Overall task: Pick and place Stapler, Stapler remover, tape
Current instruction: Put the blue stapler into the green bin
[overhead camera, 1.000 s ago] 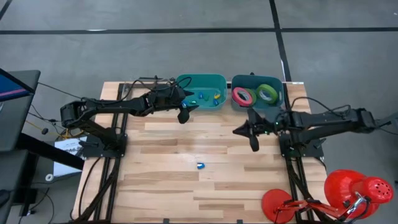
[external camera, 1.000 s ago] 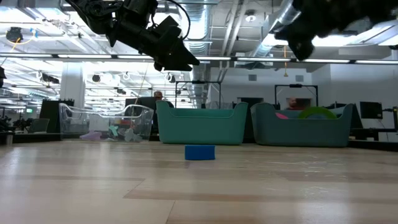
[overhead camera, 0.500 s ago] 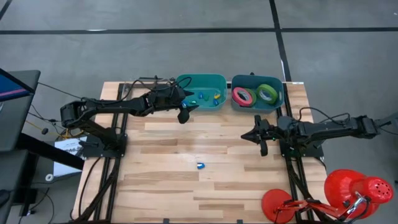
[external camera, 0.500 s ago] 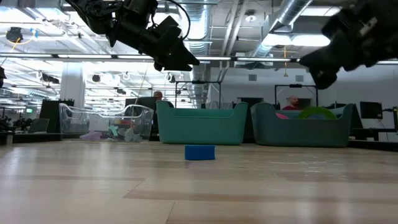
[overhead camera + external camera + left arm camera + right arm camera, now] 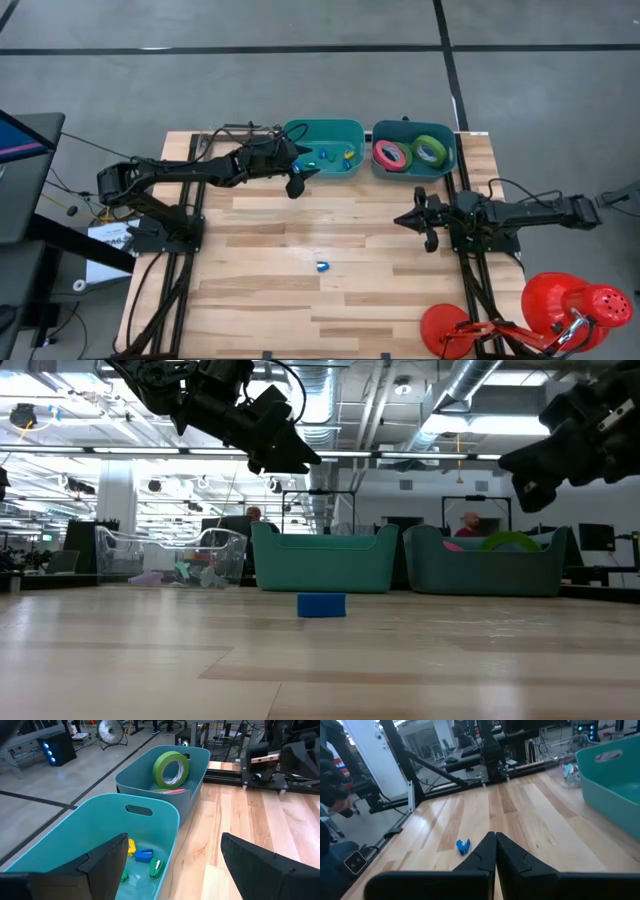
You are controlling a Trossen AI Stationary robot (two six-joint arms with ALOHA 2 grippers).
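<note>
On the far side of the table (image 5: 250, 300) sat two bins, the green bin (image 5: 325, 130) holding small coloured pieces and the blue bin (image 5: 445, 150) holding the tape (image 5: 391, 154). Left gripper (image 5: 297, 182) hung spread wide by the green bin. Right gripper (image 5: 418, 219), pressed together, was closer to the small blue piece (image 5: 322, 266), which lay alone to its left, nearer us. Nothing stood between them.

Overhead camera looks straight down on the whole table (image 5: 260, 240); low one sits at tabletop height, facing the bins (image 5: 320, 560) — both wrist cameras ride close, sharing that wood.
</note>
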